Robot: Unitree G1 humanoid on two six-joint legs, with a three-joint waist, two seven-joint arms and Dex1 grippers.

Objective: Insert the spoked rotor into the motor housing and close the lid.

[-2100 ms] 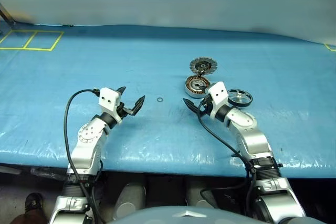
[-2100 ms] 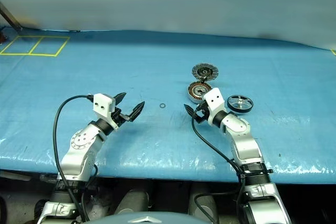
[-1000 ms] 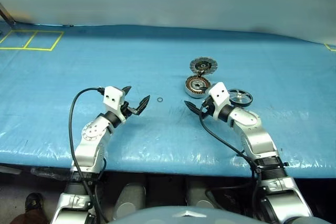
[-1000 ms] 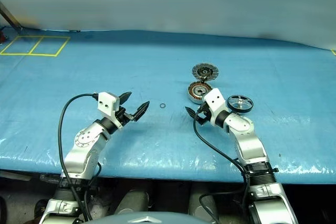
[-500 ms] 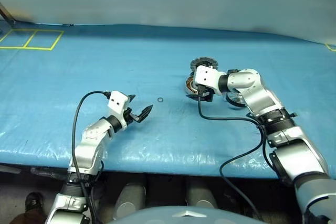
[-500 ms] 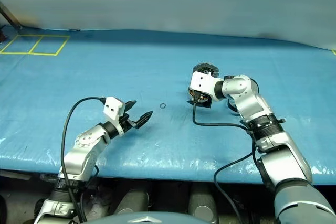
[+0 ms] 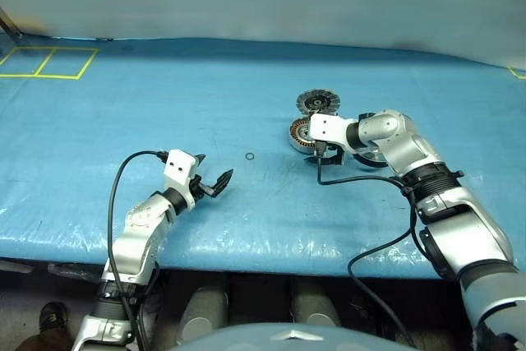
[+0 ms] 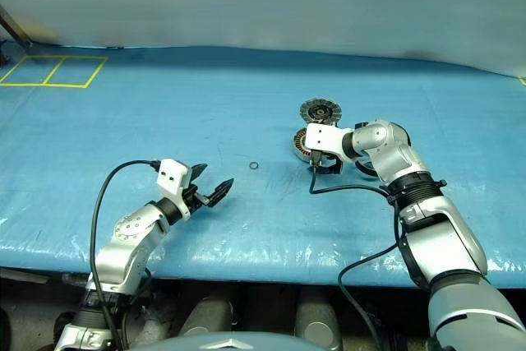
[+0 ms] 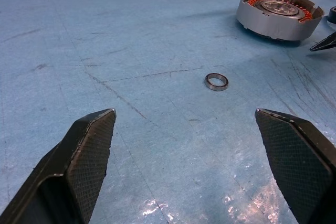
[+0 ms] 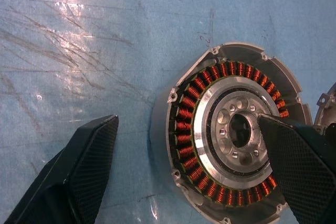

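Note:
The motor housing (image 10: pixel 233 129), a round metal puck with copper windings, lies on the blue tarp right of centre. My right gripper (image 7: pixel 325 152) points down over it and is open: one finger (image 10: pixel 294 161) hangs over the dark centre, the other (image 10: pixel 79 171) over the tarp beside it. The toothed grey lid (image 7: pixel 318 103) lies flat just behind the housing. The spoked rotor (image 8: pixel 368 170) is mostly hidden under my right forearm, with part of its black rim showing. My left gripper (image 7: pixel 212 172) hovers open and empty low over the tarp to the left.
A small metal ring (image 9: pixel 216 82) lies loose on the tarp between the two grippers. Yellow tape lines (image 7: pixel 49 62) mark the far left corner. The table's front edge (image 7: pixel 263 256) runs close below both arms.
My right arm swung forward and its gripper turned from lying low in front of the housing to pointing down over it. The left gripper sank a little.

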